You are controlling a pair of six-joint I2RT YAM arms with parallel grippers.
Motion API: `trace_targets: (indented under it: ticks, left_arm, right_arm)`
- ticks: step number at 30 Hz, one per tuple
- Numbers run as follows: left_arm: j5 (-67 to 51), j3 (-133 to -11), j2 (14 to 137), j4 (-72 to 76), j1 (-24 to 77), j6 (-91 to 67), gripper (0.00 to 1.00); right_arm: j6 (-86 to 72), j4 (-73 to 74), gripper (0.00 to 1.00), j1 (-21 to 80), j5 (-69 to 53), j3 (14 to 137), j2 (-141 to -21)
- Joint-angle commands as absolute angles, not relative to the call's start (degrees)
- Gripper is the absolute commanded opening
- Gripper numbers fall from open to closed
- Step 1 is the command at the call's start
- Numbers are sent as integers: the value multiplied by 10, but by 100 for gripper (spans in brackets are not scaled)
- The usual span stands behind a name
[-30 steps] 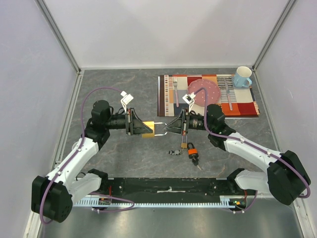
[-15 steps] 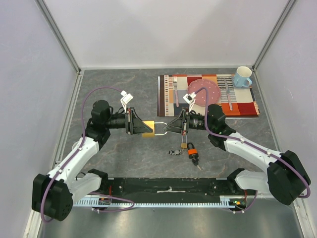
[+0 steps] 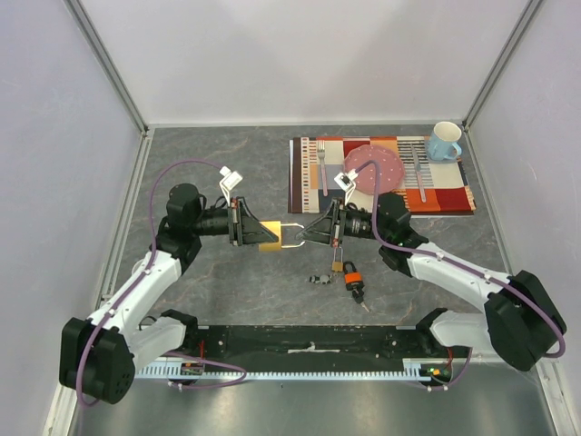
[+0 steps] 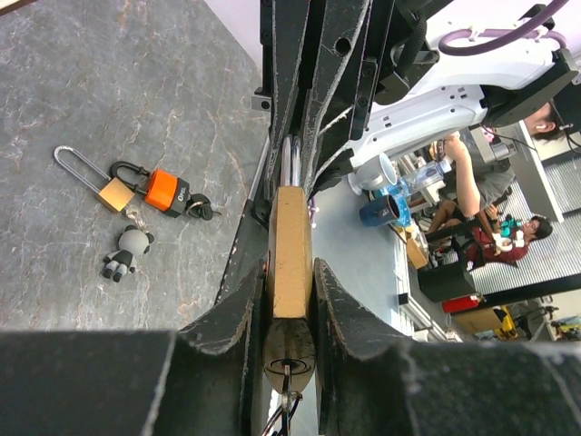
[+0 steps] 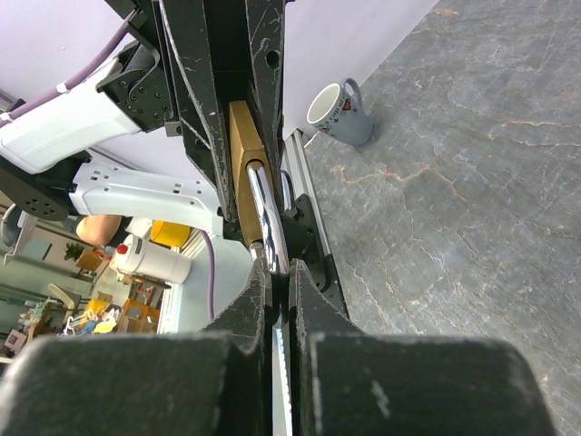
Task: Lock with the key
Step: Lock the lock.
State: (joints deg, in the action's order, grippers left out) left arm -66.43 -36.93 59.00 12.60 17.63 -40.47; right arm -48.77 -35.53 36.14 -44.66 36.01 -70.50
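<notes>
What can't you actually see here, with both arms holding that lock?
Top view: whether the shackle is pushed home in the brass padlock; the left gripper and right gripper crowd it.
Left wrist view: what sits in the keyhole, cut off by the bottom edge.
Top view: keys beside the orange padlock, too small.

Light was bright and even, from above, with only soft shadows on the bench (image 3: 263,163). Close to the lens, the left claw (image 4: 290,271) was dark and slightly blurred.

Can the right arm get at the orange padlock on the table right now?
Probably not yet: the right gripper is shut on the shackle of the brass padlock. The orange padlock lies uncovered nearby, though.
</notes>
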Motion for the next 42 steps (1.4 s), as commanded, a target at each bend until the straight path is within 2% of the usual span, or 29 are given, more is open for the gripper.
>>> trace_targets:
  ticks: [1,17,24,30,35,42]
  left_arm:
    - [-657,-367,591,194,187,-434,2]
    - [-666,-348,599,285,190,-494,2]
    - [-621,-350,585,257,194,-471,2]
    - [-573,-362,576,230,202,-450,2]
    - [-544,-375,579,209,221,-435,2]
    - [-526,-383,584,189,236,-418,2]
  right_arm:
    - [-510,-426,0,399,-439,373,-723]
    - [-441,-308,0,438,-375,459,-772]
    - [-375,-148,0,461,-284,530,-790]
    - [-316,-10,0,500,-148,605,-821]
    - [-302,29,0,533,-79,637,-838]
    - [-299,40,0,554,-50,656,-843]
